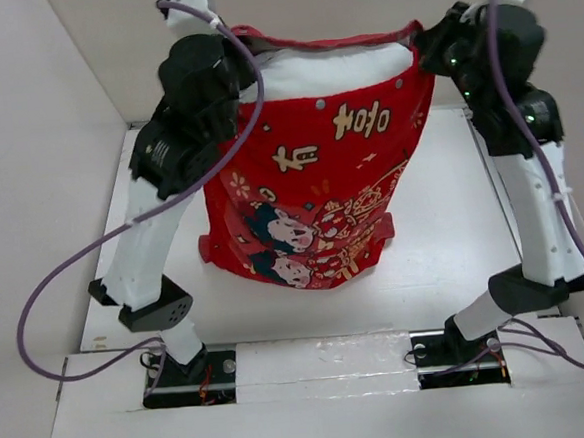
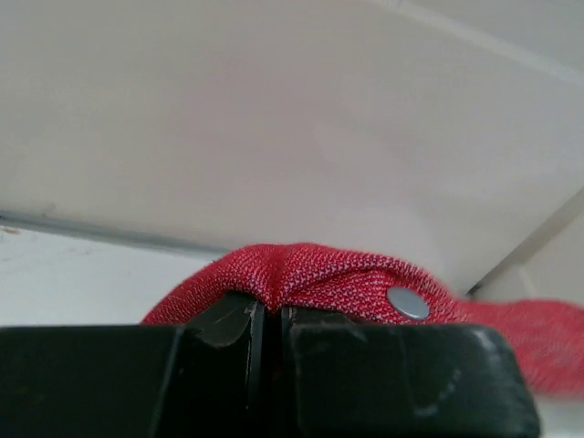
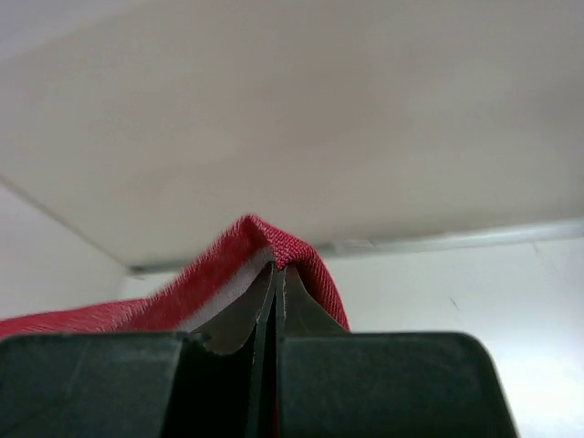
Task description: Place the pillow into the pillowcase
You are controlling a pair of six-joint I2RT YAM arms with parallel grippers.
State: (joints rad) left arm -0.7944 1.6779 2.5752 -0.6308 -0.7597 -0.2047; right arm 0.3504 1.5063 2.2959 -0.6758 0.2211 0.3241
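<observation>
Over the white table (image 1: 445, 258), your left claw (image 2: 271, 315) and right claw (image 3: 276, 278) were each clamped tight on the pillowcase (image 1: 319, 177) rim, the pillow (image 1: 327, 71) showing between them

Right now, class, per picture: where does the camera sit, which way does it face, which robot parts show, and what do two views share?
Top external: above and behind the bases, facing down at the table; left arm and right arm show, holding the pillowcase, pillow inside.
Left wrist: on the left arm, facing a wall past the left gripper, shut on the pillowcase.
Right wrist: likewise, past the right gripper, shut on it.
Shared: both wrist views show its pinched red edge.
</observation>
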